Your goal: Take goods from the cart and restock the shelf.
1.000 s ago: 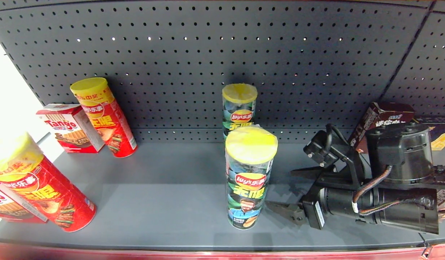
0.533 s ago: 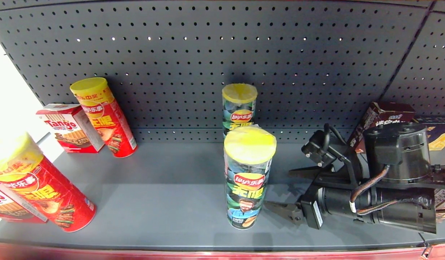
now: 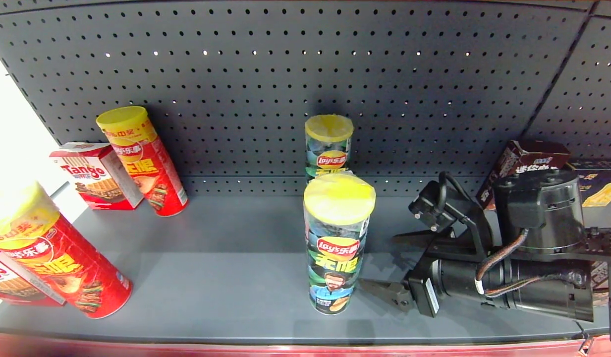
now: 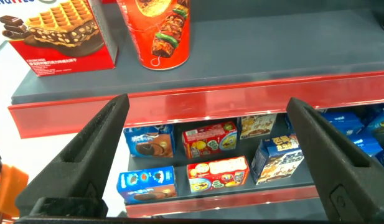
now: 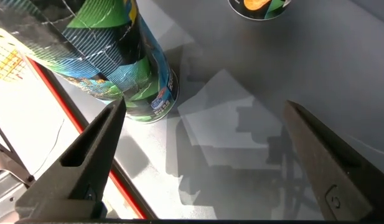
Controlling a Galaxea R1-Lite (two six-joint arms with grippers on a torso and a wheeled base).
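Right gripper [image 3: 377, 260]: jaws spread wide, holding nothing. The green chips can [image 3: 335, 243] stands upright on the shelf [image 3: 226, 267], just ahead of the fingertips and offset toward one finger. Left gripper [image 4: 207, 106]: jaws apart, empty, facing the red front edge [image 4: 341, 84] of the shelf.

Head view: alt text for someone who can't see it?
Open right gripper beside an upright green chip can near the shelf front; a second green can stands behind it. Red cans and a wafer box stand at left.
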